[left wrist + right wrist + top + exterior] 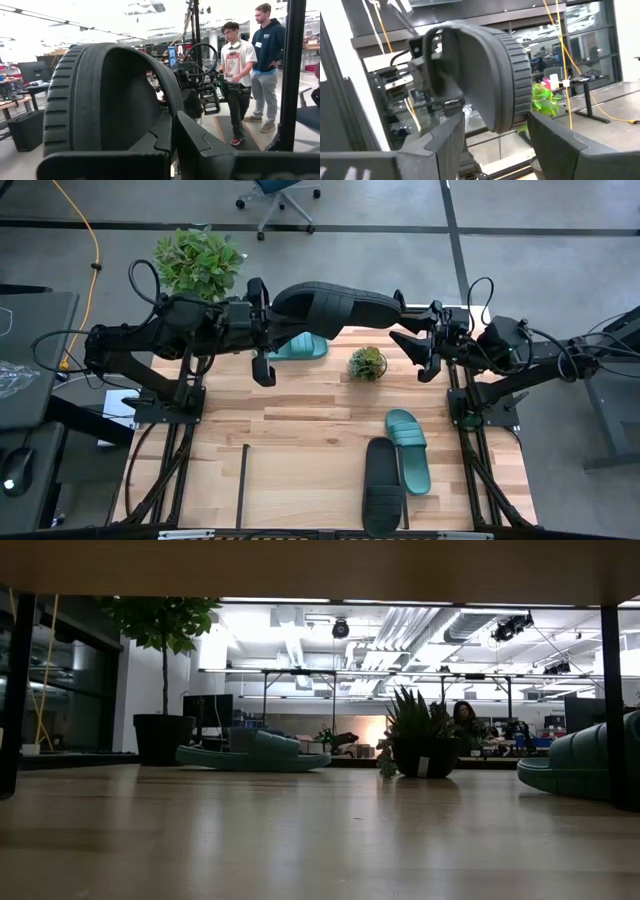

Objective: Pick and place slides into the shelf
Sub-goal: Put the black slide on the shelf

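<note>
A black slide point(335, 305) hangs in the air over the table's far edge, lying level between my two arms. My left gripper point(268, 310) is shut on its left end. In the left wrist view its ribbed sole and arched strap point(107, 100) fill the left half of the picture. My right gripper point(405, 322) is open, with one finger on each side of the slide's right end point(495, 75); whether they touch it I cannot tell. On the table lie a teal slide point(300, 347) and a second teal slide point(410, 450), and on the shelf another black slide point(383, 485), all flat on their soles. My left gripper holds the black slide by its left end point(285, 305), coming level from the table's left along its length. The slide stands on edge in the hold, lifted clear of the table. The slide itself hides the finger pads point(165, 137) in the wrist view.
A small potted plant point(367, 363) stands between the teal slides. A big leafy plant point(200, 260) sits beyond the far left corner. Thin black rods point(245, 480) mark the shelf at the near edge; its wood board point(320, 565) spans the top of the low view. People point(240, 75) stand beyond the table.
</note>
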Controlling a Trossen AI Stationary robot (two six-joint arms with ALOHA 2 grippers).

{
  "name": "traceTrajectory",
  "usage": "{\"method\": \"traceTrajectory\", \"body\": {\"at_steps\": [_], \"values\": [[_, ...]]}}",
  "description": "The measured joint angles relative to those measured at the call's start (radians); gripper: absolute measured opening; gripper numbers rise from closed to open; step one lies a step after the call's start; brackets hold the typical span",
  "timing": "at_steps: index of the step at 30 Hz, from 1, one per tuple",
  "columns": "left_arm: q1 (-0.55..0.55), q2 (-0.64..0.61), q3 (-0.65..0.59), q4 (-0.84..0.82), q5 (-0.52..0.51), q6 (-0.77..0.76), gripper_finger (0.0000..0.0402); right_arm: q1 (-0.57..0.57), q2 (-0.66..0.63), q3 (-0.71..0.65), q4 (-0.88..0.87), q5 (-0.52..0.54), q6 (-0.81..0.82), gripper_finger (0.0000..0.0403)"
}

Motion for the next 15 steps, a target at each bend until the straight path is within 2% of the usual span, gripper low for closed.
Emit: {"method": "traceTrajectory", "body": {"at_steps": [7, 15], "values": [[0.000, 0.003, 0.000, -0.005, 0.019, -0.004, 0.0000, 0.000, 0.001, 0.000, 0.006, 0.067, -0.017, 0.0209], [0.000, 0.003, 0.000, -0.005, 0.026, -0.004, 0.0000, 0.000, 0.001, 0.000, 0.006, 0.048, -0.018, 0.0209]]}}
